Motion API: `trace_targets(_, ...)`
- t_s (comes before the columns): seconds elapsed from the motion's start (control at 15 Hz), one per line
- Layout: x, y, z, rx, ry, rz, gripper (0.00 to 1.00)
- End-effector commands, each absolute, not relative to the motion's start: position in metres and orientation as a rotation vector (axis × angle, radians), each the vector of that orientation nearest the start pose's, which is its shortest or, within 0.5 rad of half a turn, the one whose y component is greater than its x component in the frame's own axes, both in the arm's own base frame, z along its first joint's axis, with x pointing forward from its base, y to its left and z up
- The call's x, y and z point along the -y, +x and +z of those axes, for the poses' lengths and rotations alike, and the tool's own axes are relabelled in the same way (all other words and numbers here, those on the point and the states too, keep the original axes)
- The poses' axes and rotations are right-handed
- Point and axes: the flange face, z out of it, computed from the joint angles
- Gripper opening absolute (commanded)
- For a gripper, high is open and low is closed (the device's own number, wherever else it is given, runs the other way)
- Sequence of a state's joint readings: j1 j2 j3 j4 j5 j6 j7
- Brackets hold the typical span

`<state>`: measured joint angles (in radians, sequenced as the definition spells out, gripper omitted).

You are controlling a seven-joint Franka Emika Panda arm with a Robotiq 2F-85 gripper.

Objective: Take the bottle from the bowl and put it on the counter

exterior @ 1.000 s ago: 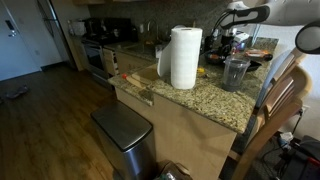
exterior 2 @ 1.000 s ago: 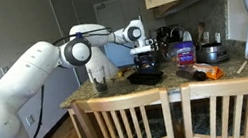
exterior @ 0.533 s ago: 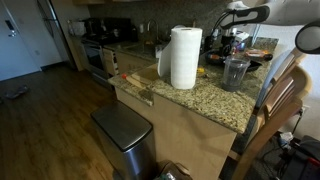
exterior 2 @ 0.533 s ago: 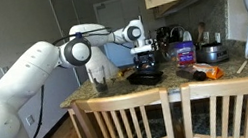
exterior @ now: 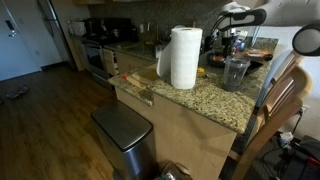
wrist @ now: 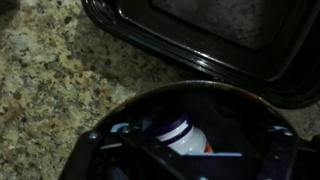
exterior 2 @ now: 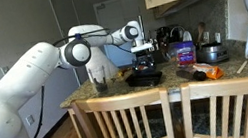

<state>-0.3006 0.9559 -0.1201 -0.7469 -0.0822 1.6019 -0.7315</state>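
Note:
A white bottle (wrist: 183,135) with a purple cap lies tilted inside the black bowl (wrist: 205,91) in the wrist view. My gripper (wrist: 188,158) is down in the bowl, its fingers spread wide on either side of the bottle and not touching it. In an exterior view the gripper (exterior 2: 142,50) reaches down into the bowl (exterior 2: 146,77), which stands on the speckled granite counter (exterior 2: 117,88). The counter also shows in the wrist view (wrist: 50,90) and in an exterior view (exterior: 215,100). The gripper (exterior: 227,36) is small and far away there.
A black plastic tray (wrist: 225,45) lies just beyond the bowl. A glass (exterior 2: 99,80), a purple tub (exterior 2: 184,52) and a pot (exterior 2: 211,53) stand around the bowl. A paper towel roll (exterior: 184,57) and a clear cup (exterior: 235,72) stand on the counter. Wooden chairs (exterior 2: 133,123) line its front edge.
The gripper has moved a little sideways. The bottle still lies in the bowl.

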Motion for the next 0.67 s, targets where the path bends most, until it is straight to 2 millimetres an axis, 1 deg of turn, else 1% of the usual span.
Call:
trace_targets(0.0, 0.286, 0.719, 0.368, 0.583, -3.160, 0.260, 1.00)
trace_targets(0.07, 0.286, 0.720, 0.368, 0.622, -3.132, 0.222, 1.00)
trace_targets(0.27, 0.282, 0.722, 0.359, 0.839, -3.070, 0.229, 1.00)
trace_targets(0.33, 0.280, 0.723, 0.357, 0.850, -3.056, 0.223, 1.00)
trace_targets(0.4, 0.279, 0.723, 0.365, 0.778, -3.104, 0.247, 1.00)
trace_targets(0.6, 0.277, 0.725, 0.363, 0.820, -3.088, 0.243, 1.00)
